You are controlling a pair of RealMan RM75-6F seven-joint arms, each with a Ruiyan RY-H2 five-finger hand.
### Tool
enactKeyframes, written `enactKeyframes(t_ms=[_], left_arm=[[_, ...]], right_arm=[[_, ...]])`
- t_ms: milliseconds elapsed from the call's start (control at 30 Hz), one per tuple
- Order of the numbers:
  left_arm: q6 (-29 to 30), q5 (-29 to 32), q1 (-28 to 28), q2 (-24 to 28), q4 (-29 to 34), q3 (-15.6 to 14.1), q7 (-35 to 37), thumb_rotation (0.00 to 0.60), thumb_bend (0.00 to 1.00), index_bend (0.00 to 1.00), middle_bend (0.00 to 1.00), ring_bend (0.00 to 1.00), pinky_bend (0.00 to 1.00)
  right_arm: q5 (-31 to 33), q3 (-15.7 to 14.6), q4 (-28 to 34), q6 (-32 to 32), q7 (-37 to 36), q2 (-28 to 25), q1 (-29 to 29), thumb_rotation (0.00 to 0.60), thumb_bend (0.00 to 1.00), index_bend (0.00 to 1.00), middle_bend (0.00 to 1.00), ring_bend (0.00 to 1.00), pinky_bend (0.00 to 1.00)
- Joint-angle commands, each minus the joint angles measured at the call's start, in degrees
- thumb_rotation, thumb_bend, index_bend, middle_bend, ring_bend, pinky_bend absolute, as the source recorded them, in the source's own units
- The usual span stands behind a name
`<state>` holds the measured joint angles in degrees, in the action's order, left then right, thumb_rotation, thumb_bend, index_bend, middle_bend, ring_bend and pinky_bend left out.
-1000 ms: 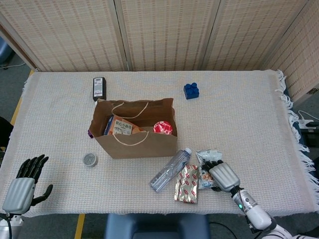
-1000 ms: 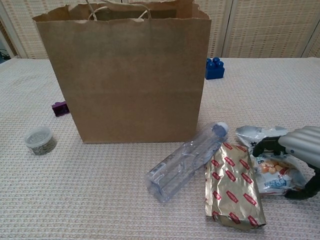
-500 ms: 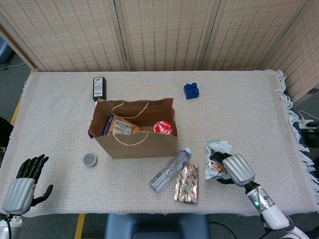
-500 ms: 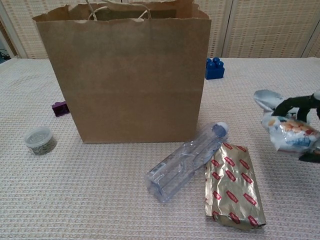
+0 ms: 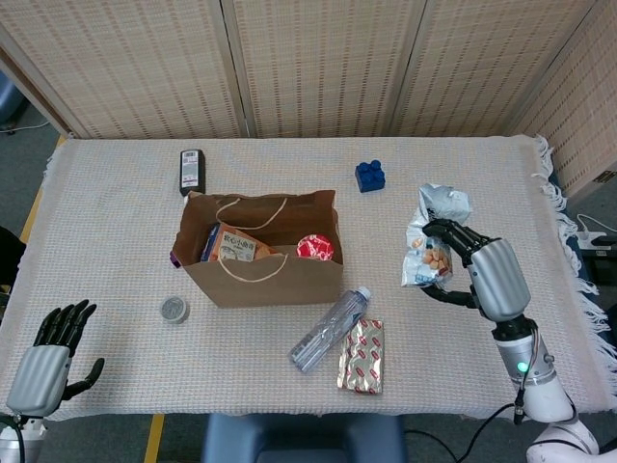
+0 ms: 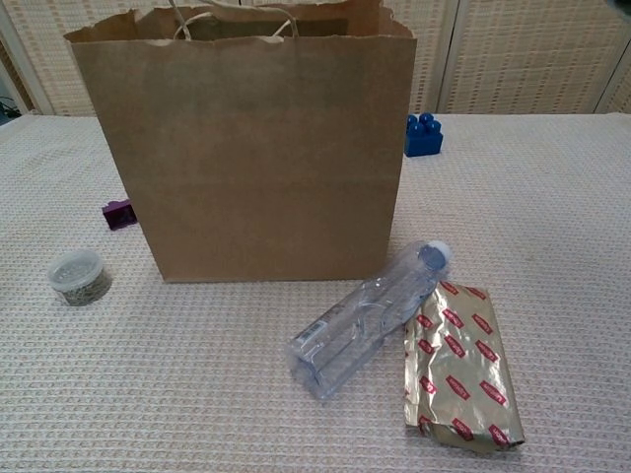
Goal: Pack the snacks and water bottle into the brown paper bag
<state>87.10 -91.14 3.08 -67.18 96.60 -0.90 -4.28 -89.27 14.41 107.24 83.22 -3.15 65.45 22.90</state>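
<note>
The brown paper bag stands open mid-table with an orange snack pack and a red-lidded item inside. My right hand holds a silver-and-blue snack bag up in the air, to the right of the paper bag. A clear water bottle lies on the cloth in front of the bag. Beside it lies a gold packet with red labels. My left hand hovers open above the table's front left corner. The chest view shows neither hand.
A small round tin sits left of the bag. A purple block is by the bag's left side. A blue block and a black remote lie toward the back.
My right hand has lifted the snack bag off the table beside the gold packet, carrying it up and toward the back right, out of the chest view. The left hand stayed put.
</note>
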Motion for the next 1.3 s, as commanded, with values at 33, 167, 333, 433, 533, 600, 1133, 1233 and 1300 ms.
enactKeyframes(t_ms=[33, 167, 333, 433, 533, 600, 1133, 1233, 1300], left_arm=[[0.04, -0.04, -0.01, 0.05, 0.03, 0.0, 0.16, 0.6, 0.36, 0.0, 0.0, 0.0, 0.03], [0.34, -0.11, -0.08, 0.31, 0.1, 0.09, 0.88, 0.6, 0.36, 0.0, 0.0, 0.0, 0.03], [0.57, -0.24, -0.16, 0.74, 0.19, 0.07, 1.9, 0.6, 0.36, 0.0, 0.0, 0.0, 0.03], [0.44, -0.61, -0.14, 0.87, 0.28, -0.19, 2.05, 0.6, 0.36, 0.0, 0.0, 0.0, 0.03], [0.56, -1.2, -0.17, 0.88, 0.34, -0.44, 1.83, 0.6, 0.36, 0.0, 0.0, 0.0, 0.03], [0.77, -1.37, -0.24, 0.95, 0.46, -0.48, 2.02, 0.6, 0.36, 0.0, 0.0, 0.0, 0.03], [0.55, -0.9, -0.18, 1.21, 0.44, -0.27, 2.93, 0.6, 0.36, 0.0, 0.0, 0.0, 0.03], [0.43, -0.78, -0.15, 1.22, 0.41, -0.25, 3.0, 0.6, 0.36, 0.0, 0.0, 0.0, 0.03], [0.4, -0.71, -0.14, 1.25, 0.42, -0.23, 3.01, 0.6, 0.36, 0.0, 0.0, 0.0, 0.03]], right_arm=[[3.04, 4.96, 5.58, -0.11, 8.4, 3.06, 4.3, 0.6, 0.54, 0.68, 0.56, 0.63, 0.69], [6.57, 8.32, 7.38, -2.15, 18.81, 7.88, 9.28, 0.6, 0.54, 0.68, 0.56, 0.63, 0.69], [9.16, 10.44, 4.58, -3.46, 31.68, 15.68, 15.77, 0.6, 0.54, 0.68, 0.56, 0.63, 0.69], [10.42, 10.53, 1.95, -3.66, 37.2, 20.0, 18.53, 0.6, 0.54, 0.68, 0.56, 0.63, 0.69], [11.15, 9.97, -1.27, -3.56, 41.63, 23.45, 20.39, 0.6, 0.54, 0.68, 0.56, 0.63, 0.69], [11.27, 9.54, -3.75, -3.33, 43.36, 25.44, 21.28, 0.6, 0.54, 0.68, 0.56, 0.63, 0.69], [17.91, 11.72, -14.87, -3.64, 46.95, 33.14, 25.43, 0.6, 0.54, 0.63, 0.56, 0.62, 0.68], [19.44, 11.35, -15.17, -4.36, 47.33, 33.57, 25.63, 0.6, 0.48, 0.57, 0.56, 0.56, 0.62], [20.62, 11.18, -14.9, -4.7, 48.11, 33.75, 25.7, 0.6, 0.35, 0.45, 0.51, 0.48, 0.55]])
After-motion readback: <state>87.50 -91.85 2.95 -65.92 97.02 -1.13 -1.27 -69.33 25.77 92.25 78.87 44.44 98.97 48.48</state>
